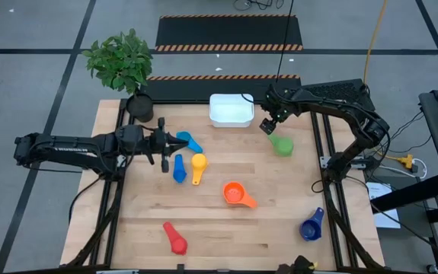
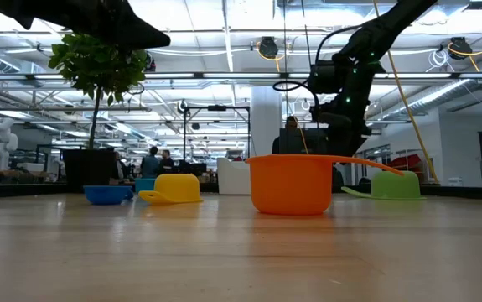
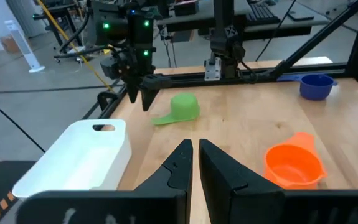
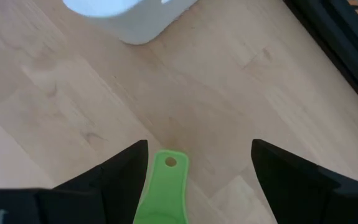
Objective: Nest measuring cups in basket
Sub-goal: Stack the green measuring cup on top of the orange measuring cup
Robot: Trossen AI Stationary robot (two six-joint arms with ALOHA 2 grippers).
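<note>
Wood table (image 1: pixel 279 228); right end effector (image 1: pixel 268 126) spread above green cup (image 1: pixel 282 144).

White basket (image 1: pixel 231 111) sits empty at the tabletop's (image 1: pixel 279 228) far edge. Cups are scattered around: green cup (image 1: pixel 282 144) nearest it, orange cup (image 1: pixel 234 193) mid-table, yellow cup (image 1: pixel 198 162) beside two blue cups (image 1: pixel 179 169), dark blue cup (image 1: pixel 311 227) and red cup (image 1: pixel 177 243) near the front.
</note>
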